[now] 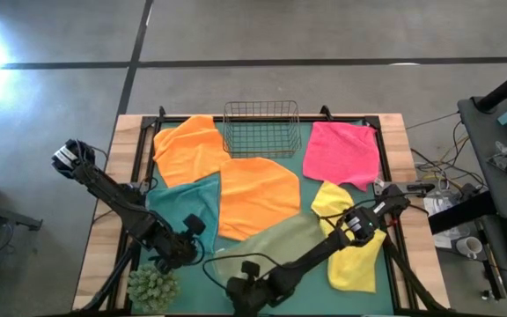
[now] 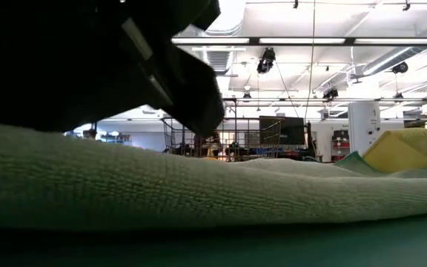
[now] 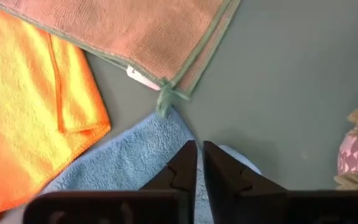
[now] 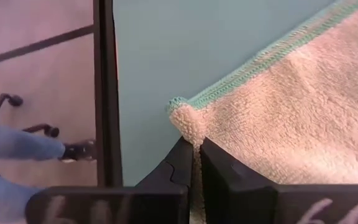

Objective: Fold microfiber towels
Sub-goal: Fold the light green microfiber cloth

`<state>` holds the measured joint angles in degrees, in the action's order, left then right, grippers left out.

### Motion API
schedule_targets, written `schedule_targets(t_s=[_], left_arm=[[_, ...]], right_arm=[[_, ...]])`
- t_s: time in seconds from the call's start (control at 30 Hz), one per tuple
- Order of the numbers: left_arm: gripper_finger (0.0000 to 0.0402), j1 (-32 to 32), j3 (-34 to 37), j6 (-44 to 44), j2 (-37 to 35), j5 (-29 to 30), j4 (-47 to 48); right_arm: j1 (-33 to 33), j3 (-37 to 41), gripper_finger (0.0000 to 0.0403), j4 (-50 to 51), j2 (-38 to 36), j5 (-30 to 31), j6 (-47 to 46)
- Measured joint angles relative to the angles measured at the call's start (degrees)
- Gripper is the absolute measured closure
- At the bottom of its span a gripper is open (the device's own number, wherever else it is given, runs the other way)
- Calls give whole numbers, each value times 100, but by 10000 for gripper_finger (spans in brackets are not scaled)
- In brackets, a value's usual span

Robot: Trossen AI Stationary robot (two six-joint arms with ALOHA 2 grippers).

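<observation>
R grip (image 4: 194, 163): clamped on olive towel (image 1: 275, 239) corner, cloth runs away toward orange towel (image 1: 258, 195).
L grip (image 3: 199, 167): fingers together at teal towel (image 3: 126, 168) corner.

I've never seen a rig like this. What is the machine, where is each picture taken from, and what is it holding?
It is a robot with two dark jointed arms at a table, each ending in a two-finger claw. One picture looks straight down, one sits at tabletop height, and a camera rides on each wrist. On the green table mat lie an orange fuzzy microfiber towel, a second orange towel, a pink towel, a yellow towel, a teal towel and a pale olive-green towel, plus a wire basket and a spiky green plant ball. The left claw pinches the teal towel's corner; the right claw pinches the pale olive-green towel's corner.
</observation>
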<state>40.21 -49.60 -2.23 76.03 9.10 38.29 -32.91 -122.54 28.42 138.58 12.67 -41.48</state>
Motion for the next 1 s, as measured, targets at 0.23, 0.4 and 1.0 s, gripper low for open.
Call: schedule_targets(t_s=[0.23,0.4,1.0], left_arm=[[318,-7,43,-42,121,-1,-228],[260,4,43,-350,533,-23,-602],[238,96,24,-1042,1358,194,-1909]], right_arm=[[-172,0,394,0,-4,394,-542],[-198,0,394,7,-25,517,-696],[-203,-7,394,286,-199,691,-744]])
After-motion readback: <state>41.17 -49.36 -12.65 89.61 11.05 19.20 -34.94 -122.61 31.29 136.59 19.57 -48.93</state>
